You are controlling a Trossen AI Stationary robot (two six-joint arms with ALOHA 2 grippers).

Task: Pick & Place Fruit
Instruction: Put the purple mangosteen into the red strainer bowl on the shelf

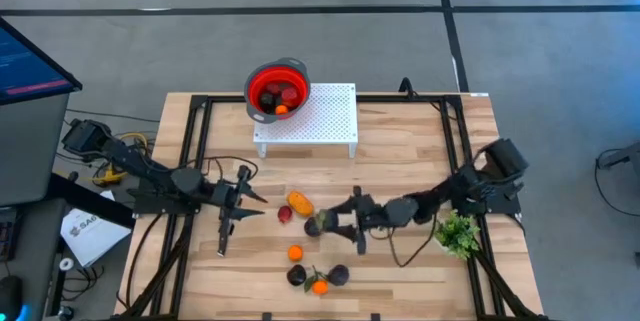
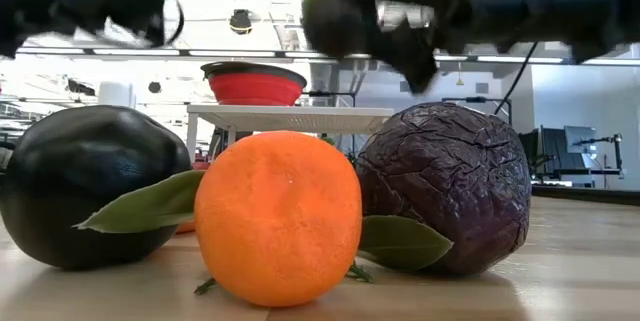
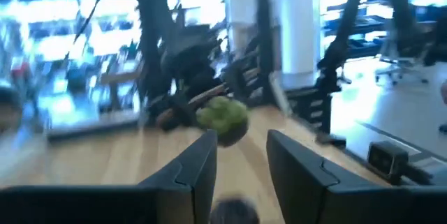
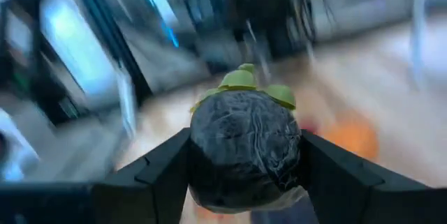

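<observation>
My right gripper (image 1: pixel 325 223) is shut on a dark purple-black round fruit (image 4: pixel 244 147) with green leaves on top, near the table's middle. My left gripper (image 1: pixel 255 197) is open and empty (image 3: pixel 241 161), left of the fruit group. An oblong orange-yellow fruit (image 1: pixel 299 203) and a red one (image 1: pixel 285 214) lie on the table between the grippers. An orange ball (image 1: pixel 295 252) lies nearer. Two dark fruits (image 1: pixel 297 276) (image 1: pixel 339 275) and an orange one (image 1: pixel 319 285) lie at the near edge; they fill the low view (image 2: pixel 278 216). My right gripper pinches the dark fruit by its two opposite sides (image 4: pixel 202 161) between its two fingers (image 4: pixel 157 172). The fingers come roughly level from the table's right. The leafy top (image 4: pixel 241 81) shows above the fingers. In the low view the fruit (image 2: pixel 335 21) shows clear of the table.
A red bowl with a grey rim (image 1: pixel 277 88) holds red and orange fruit and stands on a white perforated stand (image 1: pixel 320 119) at the far middle. A green leafy sprig (image 1: pixel 458 233) lies at the right, beside my right arm. Bare wood lies between the stand and the fruit.
</observation>
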